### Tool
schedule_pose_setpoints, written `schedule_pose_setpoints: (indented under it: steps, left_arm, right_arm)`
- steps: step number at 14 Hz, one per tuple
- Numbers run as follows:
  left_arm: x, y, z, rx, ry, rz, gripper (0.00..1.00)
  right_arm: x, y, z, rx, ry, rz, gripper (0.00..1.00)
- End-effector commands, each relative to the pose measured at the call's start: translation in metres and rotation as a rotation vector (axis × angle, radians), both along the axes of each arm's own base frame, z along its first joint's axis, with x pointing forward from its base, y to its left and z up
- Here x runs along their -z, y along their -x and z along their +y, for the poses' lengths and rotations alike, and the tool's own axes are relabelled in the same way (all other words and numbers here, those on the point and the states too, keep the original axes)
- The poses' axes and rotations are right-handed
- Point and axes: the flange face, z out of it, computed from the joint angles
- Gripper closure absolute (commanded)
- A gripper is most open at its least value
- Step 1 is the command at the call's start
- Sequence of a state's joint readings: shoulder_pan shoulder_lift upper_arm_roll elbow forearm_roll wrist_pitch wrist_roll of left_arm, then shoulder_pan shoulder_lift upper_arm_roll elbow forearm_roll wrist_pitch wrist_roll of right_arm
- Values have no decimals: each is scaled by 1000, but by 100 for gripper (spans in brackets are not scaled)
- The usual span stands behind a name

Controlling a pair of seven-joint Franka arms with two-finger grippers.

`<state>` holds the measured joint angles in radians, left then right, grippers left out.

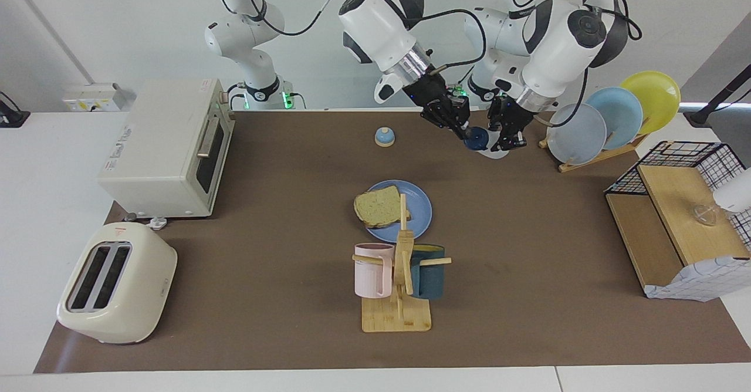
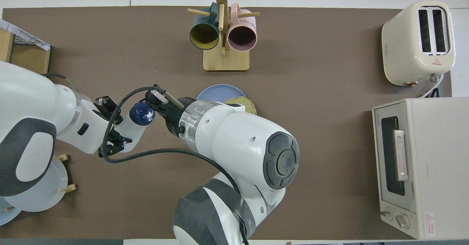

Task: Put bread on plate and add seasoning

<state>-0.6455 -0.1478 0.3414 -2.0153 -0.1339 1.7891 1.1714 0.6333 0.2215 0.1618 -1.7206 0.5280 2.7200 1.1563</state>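
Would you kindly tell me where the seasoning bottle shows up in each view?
Facing view: seasoning bottle upper centre, beside the plate rack.
Overhead view: seasoning bottle toward the picture's left, below centre.
Shared landmark: mug stand, with the blue plate nearer the robots.

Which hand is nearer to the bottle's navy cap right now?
Right. The right hand is shut on the navy cap of the seasoning bottle, while the left hand is shut on the bottle's white body below the cap, both raised over the table beside the plate rack.
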Motion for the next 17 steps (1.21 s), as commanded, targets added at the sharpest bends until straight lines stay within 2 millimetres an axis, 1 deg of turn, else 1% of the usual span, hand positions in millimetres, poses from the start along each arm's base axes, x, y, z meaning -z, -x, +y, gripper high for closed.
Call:
schedule_pose_setpoints:
  steps: [1,6,10,11,12,15,17]
  left_arm:
    - [4,16,2,34,1,33,100]
    - [4,16,2,34,1,33,100]
    - [4,16,2,34,1,33,100]
    - [4,16,2,34,1,33,100]
    - [4,16,2,34,1,33,100]
    - [4,16,2,34,1,33,100]
    - [4,16,2,34,1,33,100]
  right_arm:
    - [-10,-16,-14,75,-50,-34,100]
    - [-10,-19,-18,115,-94,-18,100]
    - [-7,-20,-19,105,-85,-22,100]
    - [-7,-20,-20,101,-81,-23,64]
    - [-7,-20,-20,93,-75,-24,1]
    - [0,-19,-22,21,-16,-29,0]
    - [5,-25,-32,-35,37,-32,0]
